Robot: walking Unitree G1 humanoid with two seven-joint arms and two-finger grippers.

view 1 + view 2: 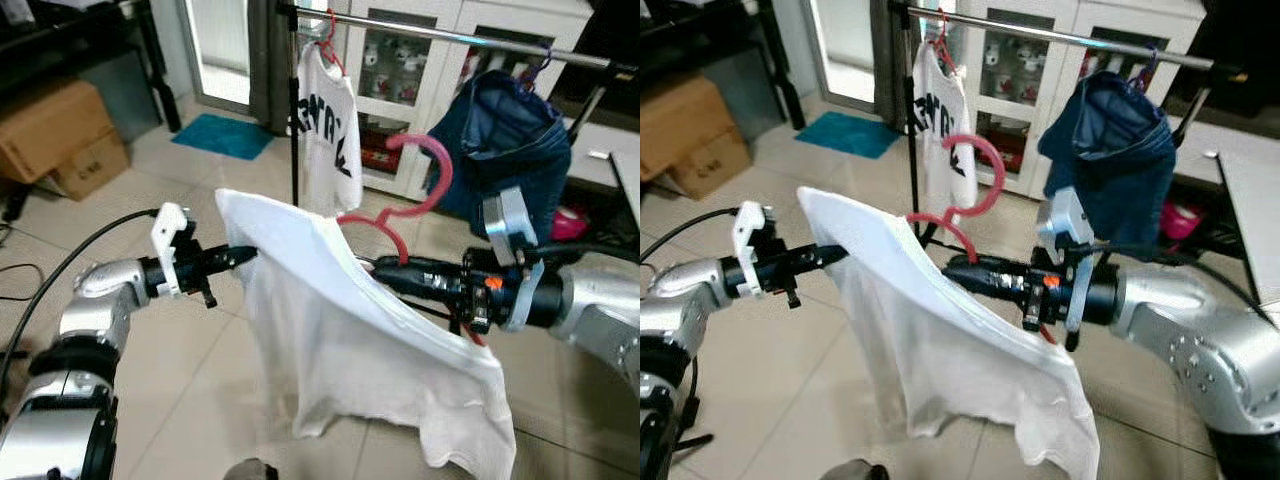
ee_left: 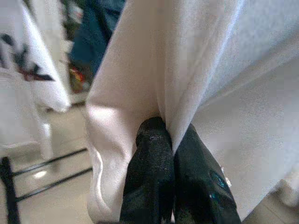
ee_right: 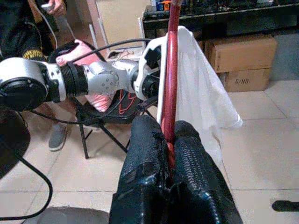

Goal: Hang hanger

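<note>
Cardboard boxes (image 1: 55, 135) sit on the tiled floor at the far left, near a blue mat (image 1: 224, 135) by the doorway. Closer in, the left gripper (image 1: 240, 256) reaches out level and its two black fingers (image 2: 154, 172) are pinched tight on a fold at the upper left corner of the white shirt (image 1: 350, 340). From that corner the shirt spreads rightward and hangs down in a broad sheet between the two arms, its lower edge drooping toward the floor.

At the shirt's upper middle the red hanger (image 1: 410, 190) rises out of the cloth, its hook curling up and to the right, free of any support. The right gripper (image 1: 385, 268) comes in from the right, just below the hook, with its fingers (image 3: 187, 163) closed on the hanger's red bar; the wrist view shows the bar running up from between the fingers with the shirt draped off it.

Behind them a garment rail (image 1: 440, 35) crosses the scene, well apart from the hanger's hook and higher. A white printed shirt (image 1: 328, 130) hangs from the rail's left part on its own red hanger, and a dark blue garment (image 1: 505, 145) hangs further right. White glass-fronted cabinets (image 1: 400, 60) stand behind the rail. In the right wrist view a person (image 3: 28, 28) stands in the background beside a folding chair (image 3: 103, 116).
</note>
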